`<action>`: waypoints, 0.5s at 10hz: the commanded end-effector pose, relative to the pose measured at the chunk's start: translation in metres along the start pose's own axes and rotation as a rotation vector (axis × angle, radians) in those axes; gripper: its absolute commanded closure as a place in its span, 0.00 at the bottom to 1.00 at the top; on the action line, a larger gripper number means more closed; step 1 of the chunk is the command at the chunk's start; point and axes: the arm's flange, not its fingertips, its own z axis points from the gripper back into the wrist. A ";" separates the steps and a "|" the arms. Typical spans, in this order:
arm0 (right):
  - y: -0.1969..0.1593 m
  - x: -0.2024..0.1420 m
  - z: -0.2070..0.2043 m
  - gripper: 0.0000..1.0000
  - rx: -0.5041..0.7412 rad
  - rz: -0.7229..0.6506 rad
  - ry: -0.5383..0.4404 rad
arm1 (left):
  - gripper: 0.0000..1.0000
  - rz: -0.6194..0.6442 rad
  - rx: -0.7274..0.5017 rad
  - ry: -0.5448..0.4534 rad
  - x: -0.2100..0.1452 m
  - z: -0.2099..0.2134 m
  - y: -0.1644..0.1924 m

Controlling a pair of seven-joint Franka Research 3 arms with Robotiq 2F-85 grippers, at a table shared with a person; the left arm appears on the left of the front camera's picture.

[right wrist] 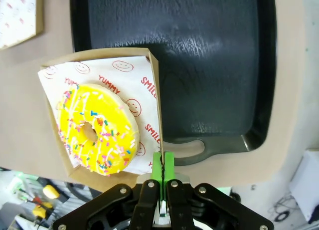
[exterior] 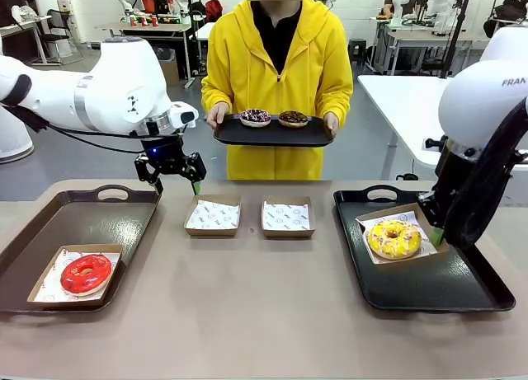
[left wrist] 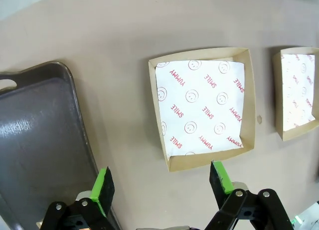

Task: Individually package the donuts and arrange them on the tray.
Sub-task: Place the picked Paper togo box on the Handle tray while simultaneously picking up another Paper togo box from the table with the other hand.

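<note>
The left gripper hangs over the table, just left of the nearer empty box, its jaws spread wide and holding nothing. Just right of that box lies a second empty box.

Well to the right of the empty box, the right gripper has its jaws pressed together on the side wall of a third box, pinching the cardboard. That box holds the yellow donut and sits at the far left corner of the black tray.

Well to the left of the empty box and nearer the robot, the red donut rests in its own box on the brown tray.

Beyond the empty box, a person's hands hold a small black tray carrying the sprinkled chocolate donut and the plain chocolate donut.
</note>
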 end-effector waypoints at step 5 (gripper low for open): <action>-0.017 0.005 -0.040 0.99 0.032 0.000 0.006 | 0.00 0.053 0.063 0.040 0.027 -0.014 -0.011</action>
